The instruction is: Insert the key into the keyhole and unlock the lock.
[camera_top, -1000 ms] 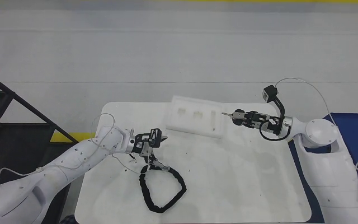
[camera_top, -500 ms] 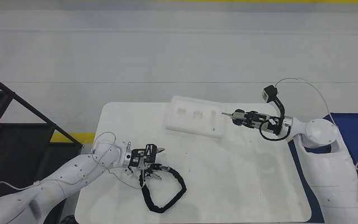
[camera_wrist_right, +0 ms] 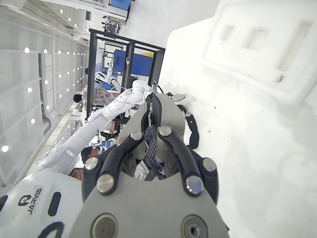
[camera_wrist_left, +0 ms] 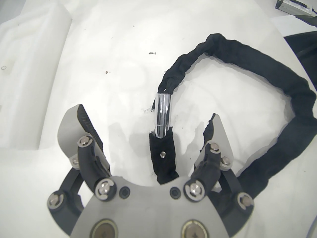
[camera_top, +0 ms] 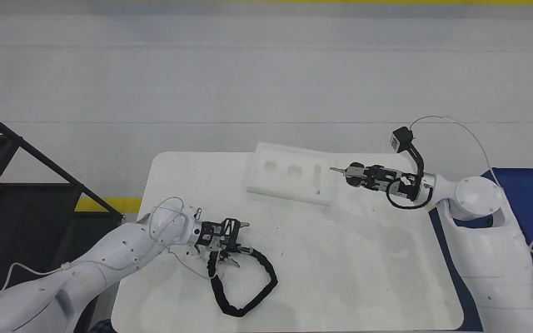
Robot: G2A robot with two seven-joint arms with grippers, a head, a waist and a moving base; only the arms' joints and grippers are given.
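On the counter (camera_top: 375,266) the looped chain lock (camera_top: 268,279) lies ungripped, so steadying it seems the step in hand. The left hand (camera_wrist_left: 147,120) hangs spread wide astride its chrome barrel (camera_wrist_left: 162,115) and next must close there. Well apart, the right hand (camera_top: 350,172) is clenched on the key (camera_top: 336,170).

The bench (camera_top: 375,275) is taken in whole from overhead by the top view. The left wrist view is set close behind the left pincer (camera_wrist_left: 146,112), faced down at the lock (camera_wrist_left: 247,61). The right wrist view is pointed leftward across the bench from behind the right pincer (camera_wrist_right: 153,97). Lock and foam tray (camera_wrist_right: 247,50) are shared by all three.
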